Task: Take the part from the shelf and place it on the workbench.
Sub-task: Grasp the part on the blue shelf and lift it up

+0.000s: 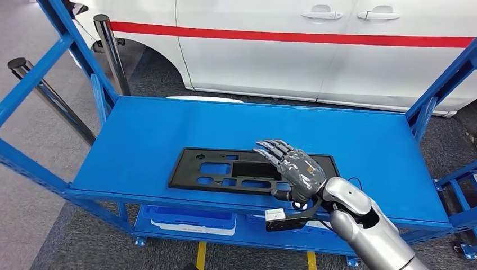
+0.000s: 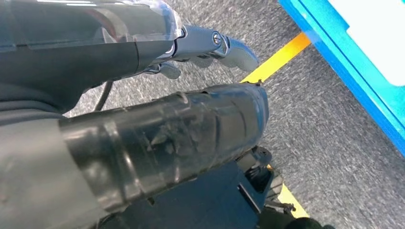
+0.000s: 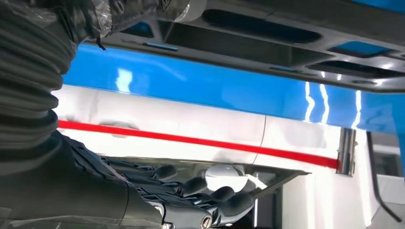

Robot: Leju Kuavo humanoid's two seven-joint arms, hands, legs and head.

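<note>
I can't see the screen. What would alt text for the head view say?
The robot's right hand, fingers extended, reaches over the right half of a flat black part with cut-outs, lying on a blue shelf. Behind the shelf stands a white car with a red stripe; grey carpet lies below.

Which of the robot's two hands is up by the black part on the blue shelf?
The right hand is, with its fingers over the black part's middle; the left hand hangs low above the carpet.
</note>
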